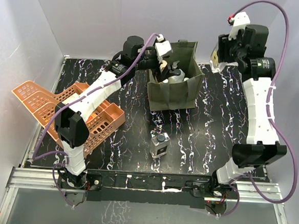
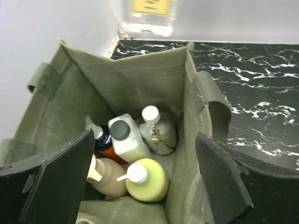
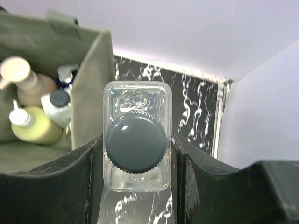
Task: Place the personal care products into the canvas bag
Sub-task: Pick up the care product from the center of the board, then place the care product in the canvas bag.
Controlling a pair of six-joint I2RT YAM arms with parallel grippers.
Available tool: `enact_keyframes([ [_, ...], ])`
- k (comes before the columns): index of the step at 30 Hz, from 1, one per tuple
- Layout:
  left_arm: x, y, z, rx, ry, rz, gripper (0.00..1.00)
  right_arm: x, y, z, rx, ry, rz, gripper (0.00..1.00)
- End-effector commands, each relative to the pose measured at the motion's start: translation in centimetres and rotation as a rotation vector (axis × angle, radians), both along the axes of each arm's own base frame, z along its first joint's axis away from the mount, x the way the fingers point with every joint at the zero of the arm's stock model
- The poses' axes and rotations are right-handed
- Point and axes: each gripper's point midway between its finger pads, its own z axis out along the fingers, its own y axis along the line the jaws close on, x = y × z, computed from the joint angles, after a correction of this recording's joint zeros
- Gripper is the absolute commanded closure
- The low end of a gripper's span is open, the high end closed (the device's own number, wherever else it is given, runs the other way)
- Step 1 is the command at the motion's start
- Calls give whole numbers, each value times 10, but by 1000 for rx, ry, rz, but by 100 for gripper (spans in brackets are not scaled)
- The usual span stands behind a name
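Note:
The olive canvas bag (image 1: 174,88) stands open at the back middle of the table. Inside it are a yellow-green pump bottle (image 2: 148,181), a tan bottle (image 2: 111,176), a white bottle with a dark cap (image 2: 127,140), an orange bottle with a blue top (image 2: 100,140) and a greyish bottle with a white cap (image 2: 160,132). My left gripper (image 1: 162,56) is open and empty over the bag's left rim (image 2: 145,140). My right gripper (image 1: 216,59) is shut on a square clear bottle (image 3: 135,140), held in the air to the right of the bag (image 3: 88,98). Another clear bottle with a black cap (image 1: 160,145) stands on the table in front of the bag.
Two orange lattice baskets (image 1: 47,107) lie at the left side, under the left arm. White walls close in the back and both sides. The black marbled table (image 1: 210,126) runs to a metal rail at the near edge.

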Motion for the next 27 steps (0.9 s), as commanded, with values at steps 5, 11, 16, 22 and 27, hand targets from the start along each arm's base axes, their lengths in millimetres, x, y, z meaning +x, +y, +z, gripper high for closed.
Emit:
enact_keyframes([
  [5,-47,-12,11,28,4,-193,15,12,54,150,87,-450,82,92],
  [11,-52,-13,-1,57,17,-218,18,5,80,187,108,-568,134,92],
  [16,-54,-13,-8,74,24,-233,24,-5,105,202,125,-617,196,92],
  [22,-56,-12,-13,86,32,-242,33,2,129,177,166,-542,255,92],
  [27,-57,-11,-19,101,32,-247,39,17,133,148,150,-487,249,92],
])
